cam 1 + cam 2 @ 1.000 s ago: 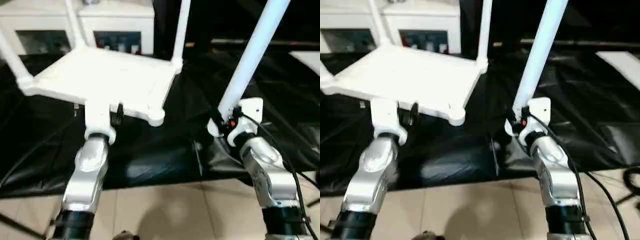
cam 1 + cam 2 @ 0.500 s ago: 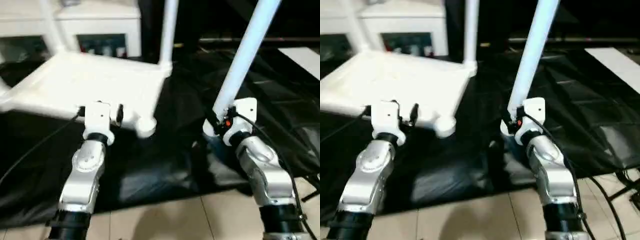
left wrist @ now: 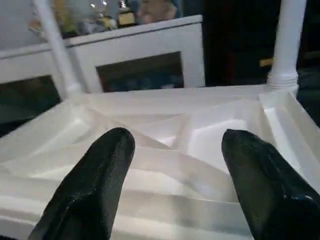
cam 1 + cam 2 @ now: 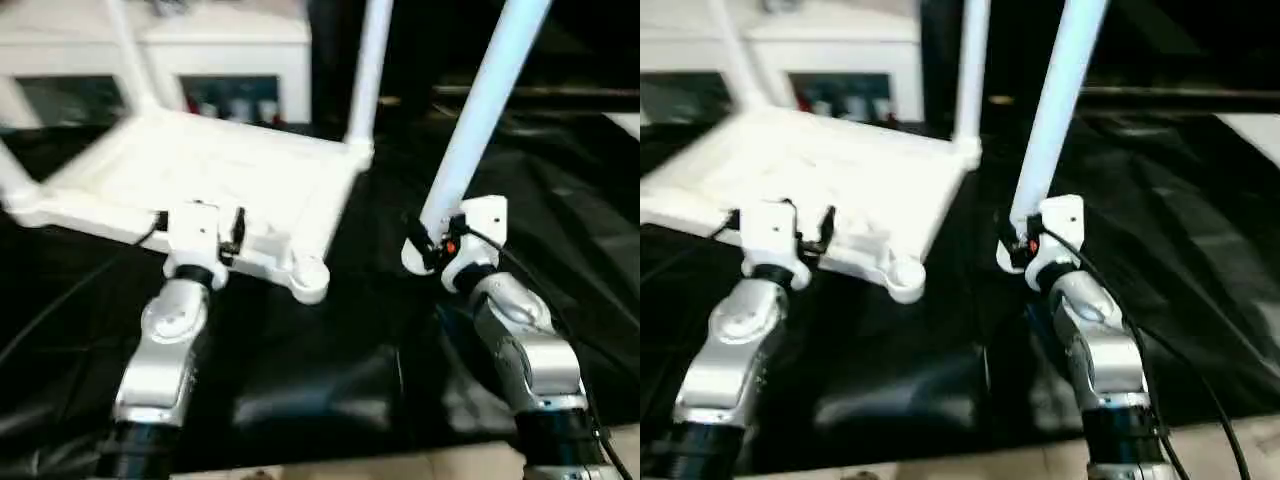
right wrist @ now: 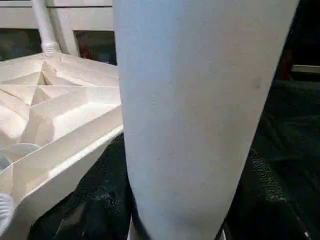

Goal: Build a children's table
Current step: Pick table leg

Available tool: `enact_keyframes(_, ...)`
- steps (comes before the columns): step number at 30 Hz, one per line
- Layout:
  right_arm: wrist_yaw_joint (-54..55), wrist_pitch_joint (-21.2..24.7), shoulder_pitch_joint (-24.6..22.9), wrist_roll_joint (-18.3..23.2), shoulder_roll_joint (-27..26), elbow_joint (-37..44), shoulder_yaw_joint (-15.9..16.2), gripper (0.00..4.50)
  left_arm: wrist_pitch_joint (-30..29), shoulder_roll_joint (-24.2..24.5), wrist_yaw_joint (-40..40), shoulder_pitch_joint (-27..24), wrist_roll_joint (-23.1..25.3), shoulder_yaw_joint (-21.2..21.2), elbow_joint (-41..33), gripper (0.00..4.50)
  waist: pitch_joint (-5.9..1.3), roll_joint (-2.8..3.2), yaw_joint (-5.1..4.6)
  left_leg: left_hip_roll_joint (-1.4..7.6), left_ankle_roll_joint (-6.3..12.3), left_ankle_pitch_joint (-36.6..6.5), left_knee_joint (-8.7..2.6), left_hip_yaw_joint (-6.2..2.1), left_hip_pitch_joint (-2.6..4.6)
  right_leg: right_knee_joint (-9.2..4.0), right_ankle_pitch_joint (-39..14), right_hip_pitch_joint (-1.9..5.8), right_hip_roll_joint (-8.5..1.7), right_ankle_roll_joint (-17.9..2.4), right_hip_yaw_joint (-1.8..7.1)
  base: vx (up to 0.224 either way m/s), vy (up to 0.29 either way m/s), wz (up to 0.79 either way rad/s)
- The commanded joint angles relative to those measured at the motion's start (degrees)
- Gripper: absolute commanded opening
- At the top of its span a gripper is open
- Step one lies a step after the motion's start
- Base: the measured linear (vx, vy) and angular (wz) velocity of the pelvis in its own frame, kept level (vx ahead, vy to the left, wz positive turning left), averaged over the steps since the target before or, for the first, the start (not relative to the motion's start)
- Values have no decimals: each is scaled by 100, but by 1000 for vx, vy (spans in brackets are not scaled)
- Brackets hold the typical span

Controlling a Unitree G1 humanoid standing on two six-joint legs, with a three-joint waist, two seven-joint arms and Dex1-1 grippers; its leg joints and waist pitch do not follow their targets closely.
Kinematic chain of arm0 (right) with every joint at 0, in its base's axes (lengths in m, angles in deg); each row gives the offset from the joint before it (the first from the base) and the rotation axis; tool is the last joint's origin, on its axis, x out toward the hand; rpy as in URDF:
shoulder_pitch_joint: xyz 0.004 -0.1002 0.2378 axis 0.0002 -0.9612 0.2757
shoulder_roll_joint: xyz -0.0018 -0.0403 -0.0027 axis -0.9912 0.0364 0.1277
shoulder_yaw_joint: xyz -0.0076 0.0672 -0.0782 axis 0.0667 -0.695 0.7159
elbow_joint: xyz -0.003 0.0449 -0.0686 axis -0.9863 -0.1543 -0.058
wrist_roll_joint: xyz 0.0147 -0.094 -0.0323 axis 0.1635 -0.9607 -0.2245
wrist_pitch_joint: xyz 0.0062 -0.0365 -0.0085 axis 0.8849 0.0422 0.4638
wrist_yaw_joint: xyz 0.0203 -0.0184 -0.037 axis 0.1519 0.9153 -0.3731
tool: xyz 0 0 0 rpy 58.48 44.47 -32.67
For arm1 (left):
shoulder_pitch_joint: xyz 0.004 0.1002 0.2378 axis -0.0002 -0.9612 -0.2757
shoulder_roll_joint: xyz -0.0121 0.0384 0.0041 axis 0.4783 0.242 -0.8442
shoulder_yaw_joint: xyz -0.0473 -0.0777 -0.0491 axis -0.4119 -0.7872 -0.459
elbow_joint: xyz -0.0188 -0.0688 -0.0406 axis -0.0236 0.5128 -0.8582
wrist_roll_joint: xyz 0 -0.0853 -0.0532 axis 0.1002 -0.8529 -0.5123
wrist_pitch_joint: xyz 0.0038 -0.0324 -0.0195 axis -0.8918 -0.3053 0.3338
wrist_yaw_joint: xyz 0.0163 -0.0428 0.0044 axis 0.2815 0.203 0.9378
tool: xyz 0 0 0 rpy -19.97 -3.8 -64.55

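The children's table top point(image 4: 220, 170) lies upside down on black sheeting, ribbed underside up. Three white legs stand in its corner sockets, one of them at the far right corner point(image 4: 368, 70). The near right socket point(image 4: 308, 275) is empty. My left gripper point(image 4: 200, 222) is at the top's near edge, open, its black fingers point(image 3: 105, 165) spread over the rim and ribs. My right gripper point(image 4: 437, 245) is shut on the lower end of the fourth leg point(image 4: 480, 110), which slants up and to the right, a short way right of the empty socket. That leg point(image 5: 200, 115) is close up in the right wrist view.
A white cabinet point(image 4: 250, 50) with glass doors stands right behind the table top. Black sheeting point(image 4: 330, 370) covers the worktable under and around the work. Tiled floor point(image 4: 420, 468) shows at the near edge, and a pale panel point(image 4: 625, 125) at the far right.
The view is nearly unchanged, but less tiled floor and more black sheeting show near the bottom of the picture. Both grippers stand as before, the left at the table's edge and the right on the leg.
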Motion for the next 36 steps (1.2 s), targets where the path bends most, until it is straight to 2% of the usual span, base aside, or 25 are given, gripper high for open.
enact_keyframes(1, 23, -41, 117, 33, -80, 106, -34, 190, -38, 117, -27, 37, 26, -88, -49, 335, -300, -235, 220, 462, 68, -369, 305, 198, -336, -1132, 209, 620, -1247, 694, 601, 71, -57, 53)
enact_keyframes(2, 28, -34, 111, 58, -91, 104, -57, 190, -39, 123, -31, 44, 19, -91, -41, 335, -263, -227, 243, 524, -407, 6, 20, 357, -273, -1092, -212, 726, -780, -169, 505, 82, -31, 11)
enact_keyframes(3, 27, -32, 110, 62, -92, 103, -61, 190, -38, 125, -32, 44, 19, -91, -39, 335, -341, -84, 321, 625, -306, 365, -333, 446, -223, -1072, -209, 882, -528, -872, 378, 82, -31, 11)
enact_keyframes(4, 20, -22, 99, 82, -101, 99, -84, 190, -36, 136, -42, 46, 14, -92, -29, 335, -345, 65, 349, 757, -236, 497, -550, 449, -124, -1070, -317, 847, -482, -1047, 265, 112, 13, 8)
enact_keyframes(5, -6, -2, 61, 121, -93, 111, -78, 190, -35, 147, -71, 56, 0, -107, -3, 335, -362, 347, 254, 1125, -155, 411, -944, 316, 419, -921, -305, 497, -170, -965, -120, 113, 86, 10)
enact_keyframes(6, -6, -2, 61, 121, -93, 111, -78, 190, -35, 147, -71, 56, 0, -107, -3, 335, -390, 468, -54, 1560, 485, -684, -1172, -199, 934, -197, -599, -55, 43, -844, -323, 113, 86, 10)
enact_keyframes(7, -24, -14, 44, 125, -76, 116, -44, 190, -32, 137, -91, 81, -4, -119, 23, 335, -492, 442, -125, 1651, 838, -734, -1121, -349, 1159, -36, -592, -240, -17, -694, -309, 125, 106, 6)
enact_keyframes(8, -24, -16, 42, 124, -75, 117, -39, 190, -32, 134, -95, 85, -7, -121, 27, 335, -530, 406, -127, 1619, 1417, -232, -987, -387, 1194, 171, -337, -458, -65, -252, -285, 118, 71, 5)
enact_keyframes(10, -36, -19, 43, 104, -63, 129, -21, 190, -26, 104, -121, 109, -30, -112, 68, 335, -435, 315, -115, 1533, 1741, 247, -1053, -177, 1012, 257, 106, -582, -141, 231, -236, 100, 56, 4)
enact_keyframes(11, -41, -20, 43, 98, -59, 132, -16, 190, -24, 101, -124, 110, -35, -110, 73, 335, -417, 199, -101, 1423, 1682, 167, -1089, -32, 941, 76, 455, -587, -222, 194, -149, 66, -3, -1)
enact_keyframes(12, -80, -46, 44, 62, -31, 150, -3, 190, -18, 76, -147, 113, -64, -85, 104, 335, -354, -48, -74, 1091, 1200, -542, -1014, 289, 697, -517, 796, -318, -415, -66, 78, 66, -3, -1)
enact_keyframes(13, -94, -57, 44, 52, -23, 156, -2, 190, -16, 70, -154, 114, -74, -76, 112, 335, -395, -278, 14, 712, 887, -800, -749, 507, 319, -801, 383, 127, -579, -35, 369, 41, -66, 5)
enact_keyframes(14, -191, -71, 40, 67, 25, 191, -1, 190, 0, 25, -236, 115, -159, -42, 155, 335, -350, -234, 285, 559, 240, -749, -67, 604, 209, -1234, -1865, 339, -1155, -449, 816, 49, -75, 3)
enact_keyframes(15, -222, -69, 38, 75, 43, 202, 2, 190, 11, 8, -279, 114, -200, -32, 168, 335, -375, -238, 317, 627, -145, -174, 60, 480, -120, -1082, -2233, 605, -1085, -755, 766, 49, -75, 3)
enact_keyframes(16, -278, -70, 37, 97, 79, 214, 4, 190, 33, -110, -457, 90, -481, -88, 152, 335, -391, -251, 348, 647, -266, 97, -5, 470, -158, -1037, -1761, 594, -1010, -903, 720, 85, -32, -3)
enact_keyframes(17, -376, -72, 31, 157, 118, 233, -8, 190, -44, -175, -653, 70, -695, -91, 129, 335, -333, -199, 318, 740, -391, 684, -261, 472, -179, -909, -427, 505, -817, -1339, 470, 76, -7, -1)
enact_keyframes(19, -611, -89, 36, 292, 255, 243, -56, 190, -23, 16, -1694, 40, -1024, 225, 173, 335, -422, 97, 299, 988, -292, 1653, -805, 509, 107, -611, 991, 221, -380, -1343, 10, 75, 22, -3)
enact_keyframes(20, -684, -88, 45, 336, 311, 230, -74, 190, 47, 153, -2190, 29, -1114, 396, 196, 335, -475, 128, 233, 1208, -60, 1905, -731, 429, 264, -420, 1574, -2, -289, -1182, 13, 99, 76, -1)
enact_keyframes(21, -684, -88, 45, 336, 311, 230, -74, 190, 47, 153, -2190, 29, -1114, 396, 196, 335, -604, 107, 196, 1263, 66, 3256, -577, 317, 407, -270, 2629, -114, -305, -1189, 36, 99, 76, -1)
enact_keyframes(23, -778, -107, 61, 374, 377, 199, -92, 190, 66, 291, -2757, 35, -1301, 523, 194, 362, -571, 76, 258, 1200, 39, 3758, -514, 390, 410, -349, 2781, -222, -341, -1201, 45, 33, 60, 0)
enact_keyframes(24, -986, -130, 127, 460, 538, 55, -166, 190, -5, 670, -3640, 295, -1246, 865, 388, 372, -539, 47, 265, 1151, -10, 3380, -562, 448, 319, -376, 2666, -149, -385, -1261, 49, 3, 60, -2)
enact_keyframes(26, -1206, -152, 198, 489, 713, -86, -178, 190, 143, 993, -4241, 735, -859, 1218, 875, 383, -435, 2, 401, 1132, -244, 1016, -752, 625, 204, -532, 1437, -66, -509, -1402, 90, -33, 9, 2)
enact_keyframes(29, -1299, -157, 224, 481, 769, -130, -176, 190, 238, 1093, -4413, 929, -704, 1340, 1122, 409, -336, -36, 376, 1216, -736, -820, -943, 749, 302, -703, 8, -85, -548, -1433, 111, -78, 7, 6)
enact_keyframes(32, -1479, -86, 254, 517, 896, -128, -204, 190, 540, 1249, -4838, 1520, -257, 1671, 1912, 415, -258, -84, 358, 1219, -1037, -1621, -1038, 818, 393, -897, -1529, -155, -613, -1079, 135, -77, -3, 4)
enact_keyframes(36, -1686, -18, 155, 583, 1076, -29, -253, 190, 896, 1333, -5354, 2402, 258, 2049, 3189, 415, -318, -44, 384, 1247, -1127, -1342, -1109, 816, 379, -902, -1080, -126, -608, -888, 117, -32, -4, -1)
